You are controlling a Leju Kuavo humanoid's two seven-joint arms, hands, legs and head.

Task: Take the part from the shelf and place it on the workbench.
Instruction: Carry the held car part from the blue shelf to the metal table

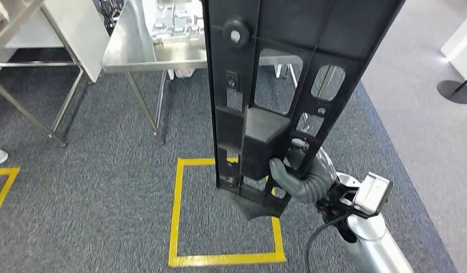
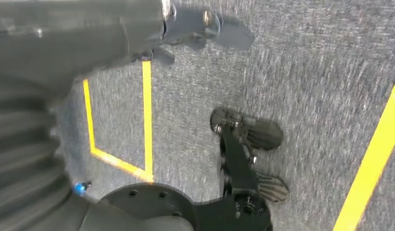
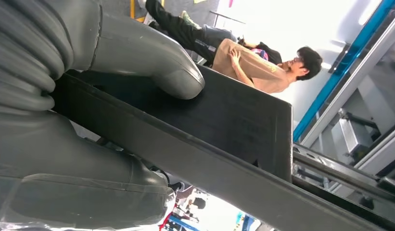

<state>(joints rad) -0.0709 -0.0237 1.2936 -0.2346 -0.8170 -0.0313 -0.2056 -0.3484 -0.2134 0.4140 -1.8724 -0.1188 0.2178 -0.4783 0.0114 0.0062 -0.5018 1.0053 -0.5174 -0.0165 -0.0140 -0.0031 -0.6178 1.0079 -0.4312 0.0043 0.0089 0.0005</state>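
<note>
While my right robot hand [image 1: 296,173] grips the black part [image 1: 288,68] at its lower end, holding it upright above the carpet, transport is in hand; next I must approach the steel surface [image 1: 134,48] ahead and lower it flat

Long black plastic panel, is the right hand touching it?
Touching. The right wrist view shows the right hand with its thumb pressed on the long black plastic panel.

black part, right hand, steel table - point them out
black part [image 1: 276,34], head view, upper panel
right hand [image 1: 299,179], head view, grey ribbed cover
steel table [image 1: 134,54], head view, bare top
</note>
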